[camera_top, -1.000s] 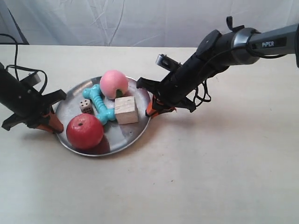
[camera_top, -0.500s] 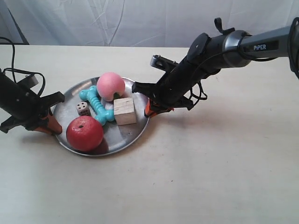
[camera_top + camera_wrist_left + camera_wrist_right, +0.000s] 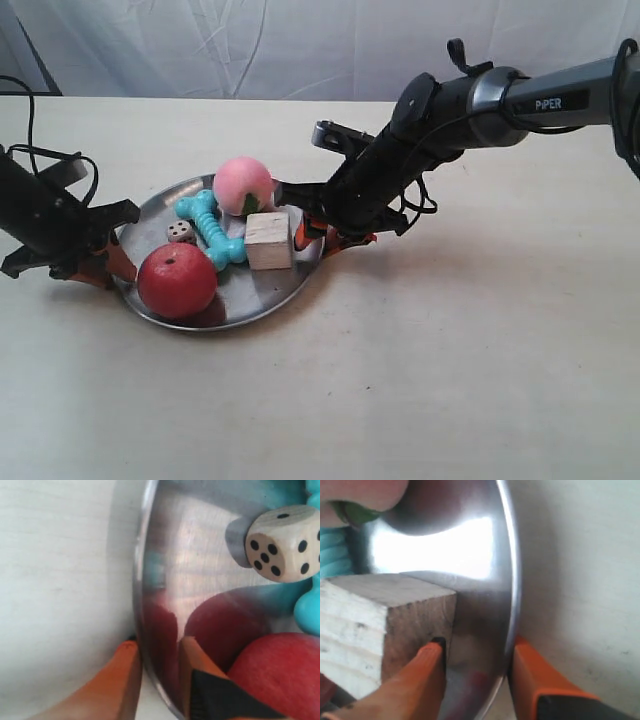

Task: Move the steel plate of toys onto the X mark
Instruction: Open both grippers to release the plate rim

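While left tool and right tool straddle steel plate rim | peach cropped

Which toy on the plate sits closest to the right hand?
The pale wooden cube; a finger of the right hand sits right beside it, other toys farther.

You're looking down across the table from a raised camera; both wrist cameras are peering close at opposite rims of the same plate.

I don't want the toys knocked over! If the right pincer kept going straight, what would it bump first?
Probably the wooden cube: the right pincer straddles the rim of the steel plate, its inner finger right beside the cube.
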Controlling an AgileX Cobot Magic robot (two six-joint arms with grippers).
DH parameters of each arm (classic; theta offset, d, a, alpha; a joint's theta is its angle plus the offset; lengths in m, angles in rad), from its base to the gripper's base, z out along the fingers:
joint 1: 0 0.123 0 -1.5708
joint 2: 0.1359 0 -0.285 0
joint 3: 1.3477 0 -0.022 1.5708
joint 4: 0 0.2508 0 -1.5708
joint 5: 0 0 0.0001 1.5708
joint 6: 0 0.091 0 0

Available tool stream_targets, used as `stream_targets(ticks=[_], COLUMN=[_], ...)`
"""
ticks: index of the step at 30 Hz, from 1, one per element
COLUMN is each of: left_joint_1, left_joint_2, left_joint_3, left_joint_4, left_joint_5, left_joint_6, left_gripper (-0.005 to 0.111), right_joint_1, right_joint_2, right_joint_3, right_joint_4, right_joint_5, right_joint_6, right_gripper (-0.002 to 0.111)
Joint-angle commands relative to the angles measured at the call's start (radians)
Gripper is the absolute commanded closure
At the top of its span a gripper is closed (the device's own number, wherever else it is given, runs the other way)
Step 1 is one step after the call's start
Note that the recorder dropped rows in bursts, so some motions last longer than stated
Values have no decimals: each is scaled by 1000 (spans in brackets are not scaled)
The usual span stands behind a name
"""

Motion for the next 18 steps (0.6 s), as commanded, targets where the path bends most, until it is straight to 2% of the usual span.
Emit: stream_targets(ticks=[1,18], left_joint_1=[-8,25], left_joint_2=[-10,-125], left_joint_3=[8,9], left_joint_4=[32,30], left_joint_5=[-11,-11], left_joint_6=[5,5], left_gripper=[77,77], right_joint_1=[2,2], right_joint_2=[-14,-86], right_joint_3=[-9,-9], right_joint_4=[10,-238], right_joint_5=[-5,33], right_joint_6=[-3,171], right_gripper=[66,66])
